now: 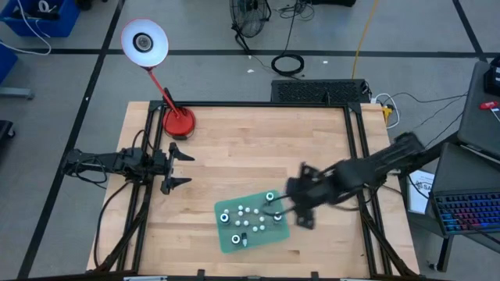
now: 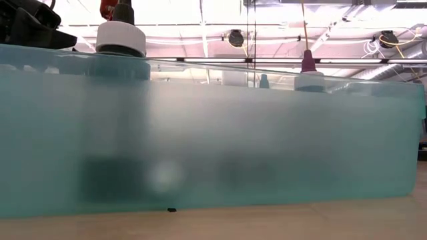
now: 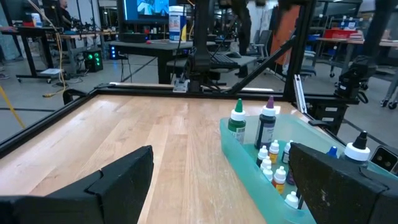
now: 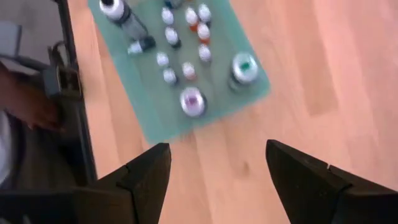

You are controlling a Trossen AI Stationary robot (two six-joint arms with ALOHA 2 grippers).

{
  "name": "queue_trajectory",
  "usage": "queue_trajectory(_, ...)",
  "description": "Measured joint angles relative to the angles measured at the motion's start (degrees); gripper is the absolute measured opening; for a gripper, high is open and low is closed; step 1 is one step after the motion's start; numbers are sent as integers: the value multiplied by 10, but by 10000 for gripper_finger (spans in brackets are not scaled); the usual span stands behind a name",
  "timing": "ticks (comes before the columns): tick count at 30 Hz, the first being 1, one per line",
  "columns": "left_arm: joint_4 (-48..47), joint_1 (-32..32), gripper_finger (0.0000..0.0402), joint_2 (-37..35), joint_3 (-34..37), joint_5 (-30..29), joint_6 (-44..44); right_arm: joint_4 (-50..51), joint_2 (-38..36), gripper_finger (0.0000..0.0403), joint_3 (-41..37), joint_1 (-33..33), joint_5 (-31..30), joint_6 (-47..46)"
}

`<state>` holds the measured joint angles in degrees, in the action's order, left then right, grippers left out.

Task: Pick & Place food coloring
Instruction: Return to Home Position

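Note:
A green tray (image 1: 226, 238) lies near the table's near edge and holds several tiny white-capped food coloring bottles (image 1: 246, 212) (image 4: 169, 37) (image 3: 273, 163). Most of them stand upright, and one lies on its side (image 4: 140, 45). My right gripper (image 1: 297, 212) (image 4: 214, 171) is open and hovers above bare wood just off the tray's right edge, pointing down at it. My left gripper (image 1: 178, 165) (image 3: 217, 180) is open and waits at the table's left side, level and facing the tray. In the low view, the tray wall (image 2: 213, 133) fills the picture.
Larger bottles stand in the tray too: a white-capped one (image 4: 121, 15), a green-capped one (image 4: 244, 68) and a purple-capped one (image 4: 193, 101). A red desk lamp (image 1: 178, 121) stands at the far left corner. Black frame rails (image 1: 355, 156) edge the table. Bare wood (image 1: 258, 148) lies between the arms.

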<state>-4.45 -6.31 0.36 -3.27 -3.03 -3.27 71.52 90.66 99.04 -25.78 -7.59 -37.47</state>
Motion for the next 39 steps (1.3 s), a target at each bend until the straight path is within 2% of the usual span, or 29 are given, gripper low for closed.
queue_trajectory(2,0,0,365,0,0,0,0,21,-46,249,-11,-14,-20,-33)
queue_trajectory(6,0,0,365,0,0,0,0,-6,-147,248,-104,-80,-177,-68)
queue_trajectory(10,0,0,365,0,0,0,0,-74,-247,249,-232,-125,-224,-70)
queue_trajectory(14,0,0,365,0,0,0,0,-221,-339,248,-390,-146,-277,-59)
queue_trajectory(18,0,0,365,0,0,0,0,-439,-418,248,-556,-142,-317,62)
queue_trajectory(20,0,0,365,0,0,0,0,-556,-454,249,-632,-132,-297,132)
queue_trajectory(23,0,0,365,0,0,0,0,-727,-516,248,-722,-102,-225,211)
queue_trajectory(26,1,0,365,0,0,0,0,-840,-572,247,-794,-63,-154,261)
queue_trajectory(29,-1,0,365,0,0,0,0,-888,-622,249,-844,-24,-131,282)
queue_trajectory(33,0,0,365,0,0,0,0,-899,-674,247,-885,24,-108,284)
queue_trajectory(39,0,0,365,0,0,0,0,-922,-714,249,-929,90,8,300)
